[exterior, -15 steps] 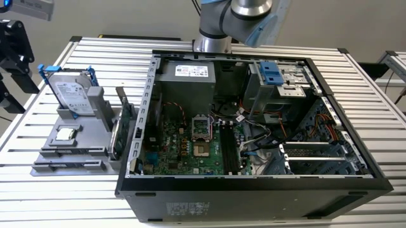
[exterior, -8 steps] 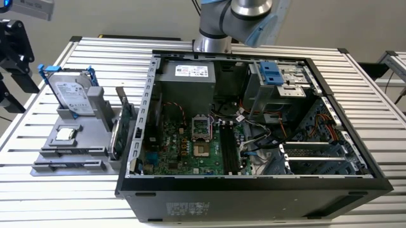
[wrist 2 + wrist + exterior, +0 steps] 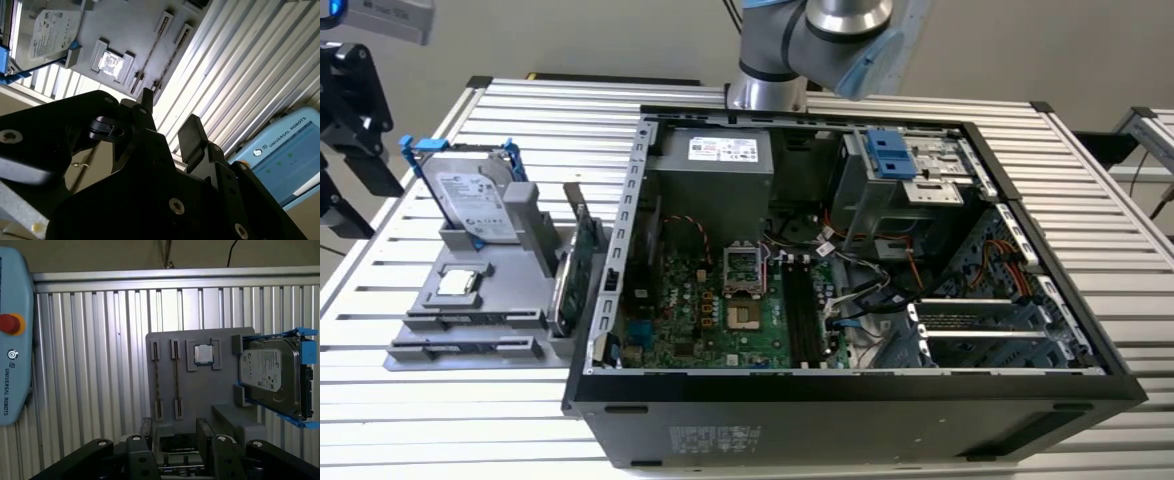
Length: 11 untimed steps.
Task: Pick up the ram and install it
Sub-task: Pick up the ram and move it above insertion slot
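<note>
In the first wrist view the claw is spread wide and holds nothing. It hangs apart from the grey holder on the slatted tabletop. One ram stands on edge in the holder's slots, with a second ram just beside it. The step in hand looks like the approach for the pick, with nothing grasped yet. Both sticks lie within the fingers' span, so I judge the claw should centre on one alone, with its pads flat to the board's faces. The count here is two rams, one processor, one hard drive and one pendant.

In the second wrist view the claw again stands wide and empty. The same two rams run side by side. The gap between them is slim, so a finger probably has to enter squarely or it may nudge the neighbour. One processor lies beside them.

In the exterior view the holder sits just beside one open computer case. It also carries one upright expansion card, which is not the target. The memory slots lie inside the case near loose cables. I cannot count the slots surely. One arm shows above the case.
</note>
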### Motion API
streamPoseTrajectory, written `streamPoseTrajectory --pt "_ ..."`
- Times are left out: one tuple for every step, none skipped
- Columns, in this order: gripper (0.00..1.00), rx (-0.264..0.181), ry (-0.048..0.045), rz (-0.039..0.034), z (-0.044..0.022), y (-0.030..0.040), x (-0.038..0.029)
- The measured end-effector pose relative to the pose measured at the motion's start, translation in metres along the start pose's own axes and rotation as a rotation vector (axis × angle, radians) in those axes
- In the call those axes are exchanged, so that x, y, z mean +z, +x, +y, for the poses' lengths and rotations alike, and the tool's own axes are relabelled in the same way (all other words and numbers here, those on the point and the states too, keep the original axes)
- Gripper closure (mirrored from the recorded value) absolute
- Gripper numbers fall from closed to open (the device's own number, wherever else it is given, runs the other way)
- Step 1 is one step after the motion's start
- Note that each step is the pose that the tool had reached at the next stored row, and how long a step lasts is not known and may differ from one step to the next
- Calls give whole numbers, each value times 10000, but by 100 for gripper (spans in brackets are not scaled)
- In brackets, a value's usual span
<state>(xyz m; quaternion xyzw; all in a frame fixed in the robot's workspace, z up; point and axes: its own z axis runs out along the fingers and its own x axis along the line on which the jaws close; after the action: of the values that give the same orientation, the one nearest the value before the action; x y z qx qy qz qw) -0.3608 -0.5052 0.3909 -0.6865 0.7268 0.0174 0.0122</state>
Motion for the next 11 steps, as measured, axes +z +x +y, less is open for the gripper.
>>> streamPoseTrajectory --pt "0 0 1 -1 0 0 8" --pt "0 0 0 0 0 1 15" --pt "0 0 -1 0 0 1 23" --pt "0 0 0 0 0 1 31" --pt "0 0 0 -1 0 2 40" --pt "0 0 1 0 0 2 46" --pt "0 -3 6 0 0 2 54" --pt "0 -9 10 0 0 2 62" --pt "0 -18 16 0 0 3 69" --pt "0 -31 27 -2 0 3 76" --pt "0 -49 41 -2 0 3 81"
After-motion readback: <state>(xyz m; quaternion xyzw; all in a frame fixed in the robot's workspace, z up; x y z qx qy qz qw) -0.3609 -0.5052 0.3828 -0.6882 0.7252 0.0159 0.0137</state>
